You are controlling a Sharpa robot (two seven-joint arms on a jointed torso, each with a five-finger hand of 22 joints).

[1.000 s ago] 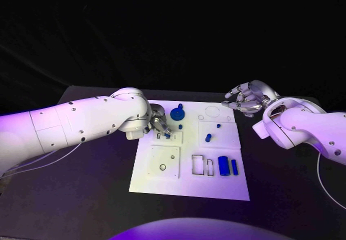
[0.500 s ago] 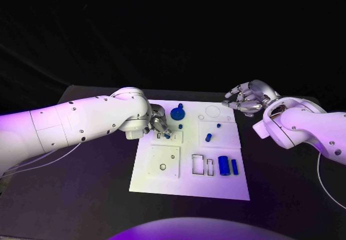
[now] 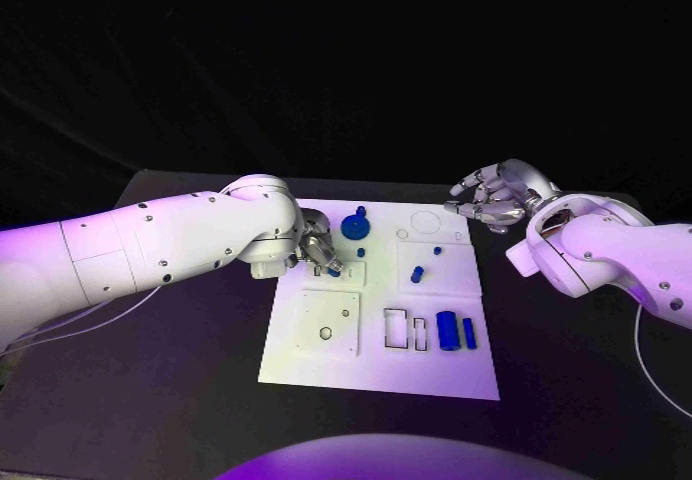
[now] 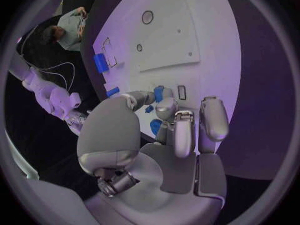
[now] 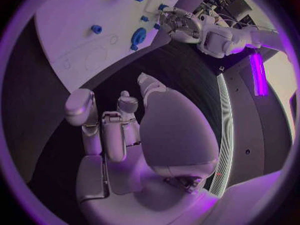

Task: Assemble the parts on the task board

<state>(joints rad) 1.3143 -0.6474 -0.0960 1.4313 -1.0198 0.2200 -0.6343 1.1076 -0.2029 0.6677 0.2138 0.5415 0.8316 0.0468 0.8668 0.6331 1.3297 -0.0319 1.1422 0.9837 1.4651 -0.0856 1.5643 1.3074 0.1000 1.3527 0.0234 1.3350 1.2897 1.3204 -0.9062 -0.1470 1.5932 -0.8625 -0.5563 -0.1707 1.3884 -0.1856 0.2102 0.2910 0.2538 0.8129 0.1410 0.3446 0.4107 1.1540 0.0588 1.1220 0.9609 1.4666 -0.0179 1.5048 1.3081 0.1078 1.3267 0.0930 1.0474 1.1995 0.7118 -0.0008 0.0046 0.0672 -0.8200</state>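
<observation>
Your left hand [image 3: 320,250] sits over the upper left of the task board [image 3: 378,378], fingers pinching a small blue part [image 4: 158,93] just above the board. Your right hand [image 3: 495,197] hovers off the board's far right corner over the black surface [image 3: 173,400], fingers curled, holding nothing.

My head camera looks down on the table [image 3: 173,400] and the whole white board [image 3: 378,375]. Each wrist camera sits close behind my own hand, facing past the fingers. All 3 views share the board [image 4: 187,30] [image 5: 69,30].
</observation>
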